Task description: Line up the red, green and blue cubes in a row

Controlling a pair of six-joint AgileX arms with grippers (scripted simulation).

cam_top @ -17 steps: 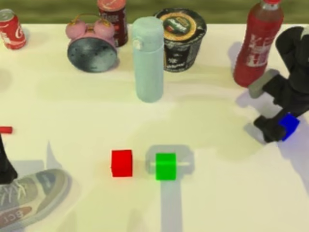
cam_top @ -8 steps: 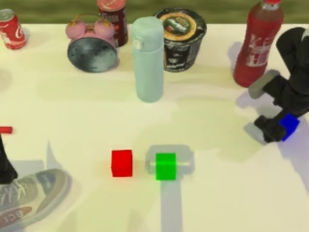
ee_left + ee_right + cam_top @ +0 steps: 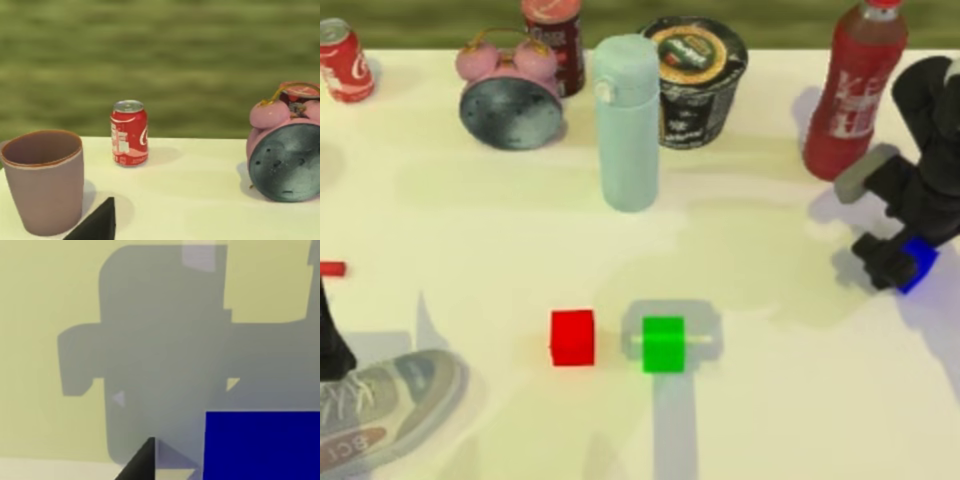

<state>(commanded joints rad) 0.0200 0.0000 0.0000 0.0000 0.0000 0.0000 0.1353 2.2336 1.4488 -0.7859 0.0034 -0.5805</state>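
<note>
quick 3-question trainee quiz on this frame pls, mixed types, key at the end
1. True or false: the red cube and the green cube sit side by side near the table's front middle.
2. Which claw is at the blue cube? A) left B) right C) neither
3. Fill in: the tall pale bottle stands between the pink alarm clock and the dark ____.

Key:
1. True.
2. B. The right claw is at it by the table's right edge; the left arm is parked at the left edge.
3. Cup, meaning the dark lidded cup.
</note>
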